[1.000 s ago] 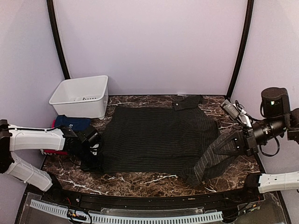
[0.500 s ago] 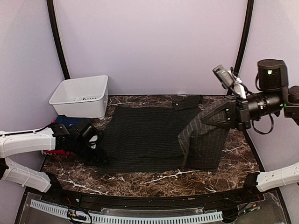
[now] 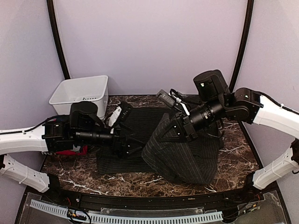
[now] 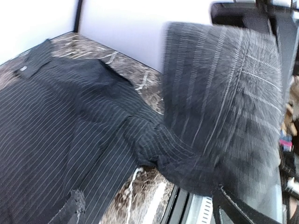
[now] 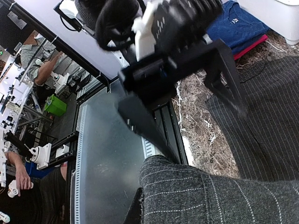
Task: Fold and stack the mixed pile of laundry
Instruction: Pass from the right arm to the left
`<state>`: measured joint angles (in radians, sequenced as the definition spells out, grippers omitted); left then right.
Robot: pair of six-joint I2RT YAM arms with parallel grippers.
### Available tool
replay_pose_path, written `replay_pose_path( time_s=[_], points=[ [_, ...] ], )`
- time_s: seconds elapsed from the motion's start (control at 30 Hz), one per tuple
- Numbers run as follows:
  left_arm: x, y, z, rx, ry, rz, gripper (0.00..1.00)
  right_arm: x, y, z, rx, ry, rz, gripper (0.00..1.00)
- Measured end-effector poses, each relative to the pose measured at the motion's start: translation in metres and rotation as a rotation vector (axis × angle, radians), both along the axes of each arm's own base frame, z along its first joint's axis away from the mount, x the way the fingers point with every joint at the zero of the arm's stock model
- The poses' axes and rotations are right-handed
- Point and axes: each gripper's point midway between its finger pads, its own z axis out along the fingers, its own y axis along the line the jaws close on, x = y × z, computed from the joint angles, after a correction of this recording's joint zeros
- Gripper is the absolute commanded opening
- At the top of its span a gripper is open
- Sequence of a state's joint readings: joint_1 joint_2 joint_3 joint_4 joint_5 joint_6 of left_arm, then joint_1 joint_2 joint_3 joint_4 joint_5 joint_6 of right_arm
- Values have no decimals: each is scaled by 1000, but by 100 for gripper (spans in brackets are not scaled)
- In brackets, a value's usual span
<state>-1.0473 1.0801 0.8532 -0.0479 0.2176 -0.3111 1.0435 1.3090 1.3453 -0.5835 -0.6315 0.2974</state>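
Note:
The charcoal pinstriped shirt [image 3: 135,122] lies spread on the marble table. My right gripper [image 3: 172,132] is shut on its right side and holds that flap [image 3: 184,161] up and over the middle; in the right wrist view the striped cloth [image 5: 210,196] fills the bottom. My left gripper [image 3: 132,143] hovers over the shirt's left half, open, with nothing between its spread fingers [image 5: 229,79]. In the left wrist view the flat shirt [image 4: 56,121] is on the left and the lifted flap [image 4: 224,93] hangs on the right. The red T-shirt [image 3: 74,150] and the navy T-shirt [image 5: 233,25] lie at the table's left edge.
A white plastic bin [image 3: 81,95] stands at the back left corner. Bare marble [image 3: 140,179] shows along the front, next to the black front rail [image 3: 154,198]. The two arms are close together over the table's centre.
My right gripper has swung the shirt's right side up and leftward over the middle. My left gripper let go of the shirt's left edge, opened, and moved right toward the centre.

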Motion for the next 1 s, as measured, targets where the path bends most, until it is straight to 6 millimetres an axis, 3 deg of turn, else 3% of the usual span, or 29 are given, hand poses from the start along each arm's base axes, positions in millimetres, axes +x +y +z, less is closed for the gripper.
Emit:
replay_pose_path(
  time_s=[0.13,0.17,0.23,0.27,0.33,0.47,0.6,0.67,0.73,0.83,0.9,1.0],
  points=[
    [-16,-50,-12,41,-71,-135,86,-1,5,2,14,-9,20,0],
    [-21,-58,-17,47,-88,-166,76,-1,6,4,19,-12,23,0],
    [-30,-65,-20,46,-107,-213,67,-2,6,7,28,-18,26,0],
    [-34,-68,-17,36,-121,-230,67,-2,7,8,31,-22,27,0],
    [-40,-72,-9,6,-151,-263,79,-1,7,9,34,-30,25,0],
    [-45,-70,-2,-29,-181,-271,97,2,7,11,37,-52,17,0],
    [-54,-31,2,-79,-193,-232,99,6,2,13,29,-81,-11,0],
    [-60,-14,16,-119,-215,-221,99,8,-1,16,34,-95,-22,0],
    [-60,-10,33,-157,-238,-211,99,8,-2,17,39,-101,-23,0],
    [-53,-20,46,-167,-256,-198,99,10,1,15,37,-99,-22,0],
    [-45,-37,43,-143,-249,-191,94,12,5,13,33,-95,-20,0],
    [-33,-58,26,-91,-231,-181,72,14,8,12,30,-93,-19,0]
  ],
)
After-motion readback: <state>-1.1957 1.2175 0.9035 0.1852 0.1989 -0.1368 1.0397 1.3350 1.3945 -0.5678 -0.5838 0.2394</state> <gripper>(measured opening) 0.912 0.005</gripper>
